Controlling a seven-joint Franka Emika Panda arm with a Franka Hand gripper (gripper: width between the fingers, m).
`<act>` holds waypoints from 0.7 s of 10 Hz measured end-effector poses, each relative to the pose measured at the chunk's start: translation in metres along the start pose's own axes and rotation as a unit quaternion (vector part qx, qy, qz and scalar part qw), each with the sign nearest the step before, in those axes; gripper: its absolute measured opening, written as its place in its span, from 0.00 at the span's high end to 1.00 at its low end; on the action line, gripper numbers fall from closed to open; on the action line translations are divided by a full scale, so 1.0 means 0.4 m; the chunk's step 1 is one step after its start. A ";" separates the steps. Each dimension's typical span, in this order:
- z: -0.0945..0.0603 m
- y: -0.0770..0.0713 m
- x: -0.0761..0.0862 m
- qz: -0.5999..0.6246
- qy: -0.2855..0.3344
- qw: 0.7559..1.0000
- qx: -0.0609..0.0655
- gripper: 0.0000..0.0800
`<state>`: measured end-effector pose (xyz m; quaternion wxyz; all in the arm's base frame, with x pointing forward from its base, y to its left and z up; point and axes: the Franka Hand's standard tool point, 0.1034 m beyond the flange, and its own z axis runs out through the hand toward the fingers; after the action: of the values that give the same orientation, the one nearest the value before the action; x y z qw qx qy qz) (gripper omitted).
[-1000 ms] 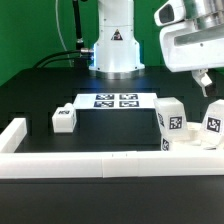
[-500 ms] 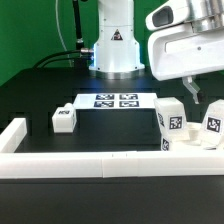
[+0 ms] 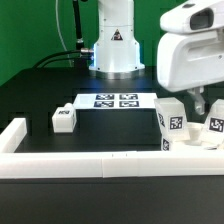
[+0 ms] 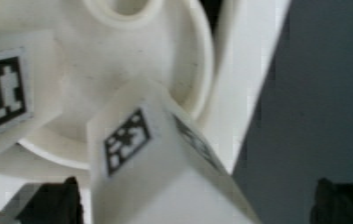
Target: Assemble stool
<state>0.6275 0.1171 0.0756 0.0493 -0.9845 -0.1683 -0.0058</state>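
The round white seat (image 4: 102,100) lies flat against the border rail; in the exterior view it is the low white part (image 3: 190,142) at the right. Two tagged legs (image 3: 172,122) (image 3: 214,126) stand up from it. A third leg (image 3: 64,118) lies alone at the exterior view's left. My gripper (image 3: 202,104) hangs just above the rightmost leg. In the wrist view a tagged leg (image 4: 155,150) rises between my dark fingertips (image 4: 48,205), which stand wide apart without touching it. The gripper (image 4: 194,208) is open and empty.
The marker board (image 3: 110,100) lies in front of the robot base (image 3: 115,50). The long white border rail (image 3: 90,165) runs along the front with a short arm (image 3: 14,131) at the exterior view's left. The rail also shows in the wrist view (image 4: 247,70).
The gripper has come down a little and hardly moved sideways. The parts have not moved.
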 end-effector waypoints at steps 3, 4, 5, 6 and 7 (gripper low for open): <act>0.020 0.024 -0.005 -0.054 -0.003 0.999 -0.004 0.19; 0.022 0.025 -0.006 -0.053 -0.003 0.999 -0.004 0.19; 0.022 0.026 -0.006 -0.053 -0.003 0.999 -0.004 0.36; 0.022 0.026 -0.006 -0.046 -0.003 0.999 -0.004 0.36; 0.019 0.036 -0.005 -0.040 -0.002 0.999 -0.009 0.54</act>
<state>0.6303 0.1036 0.0668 0.0398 -0.9773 -0.2079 -0.0070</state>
